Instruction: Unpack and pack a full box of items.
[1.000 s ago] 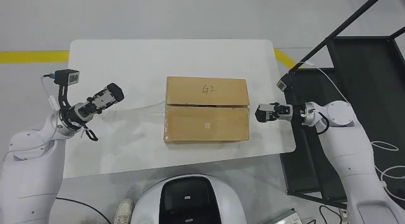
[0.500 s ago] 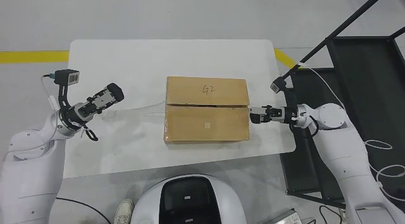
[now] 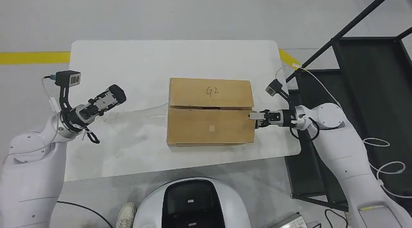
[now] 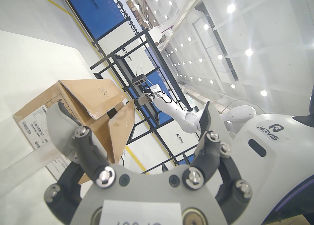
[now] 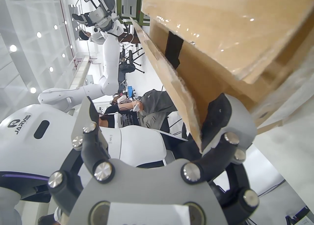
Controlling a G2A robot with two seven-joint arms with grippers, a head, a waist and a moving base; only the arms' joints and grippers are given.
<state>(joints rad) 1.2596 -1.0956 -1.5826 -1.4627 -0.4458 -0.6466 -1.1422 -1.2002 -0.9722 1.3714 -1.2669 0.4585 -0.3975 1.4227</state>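
Box [image 3: 210, 112]: near flap [image 5: 169, 81] edge inside right claw [image 3: 252, 117], jaws apart.

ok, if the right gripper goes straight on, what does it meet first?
The lifted flap of the cardboard box; its edge lies inside the open right gripper, seemingly touching one finger.

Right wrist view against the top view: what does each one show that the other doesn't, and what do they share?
Right wrist view: the near flap of the box is lifted. Its edge sits inside the open right tool, with one finger against it, and a dark gap opens between the flaps. Top view: the white table with the box centred on it, and the left tool held apart from the box, off its other end. Shared: the cardboard box with a handwritten mark on its far flap, and the right tool at its end.
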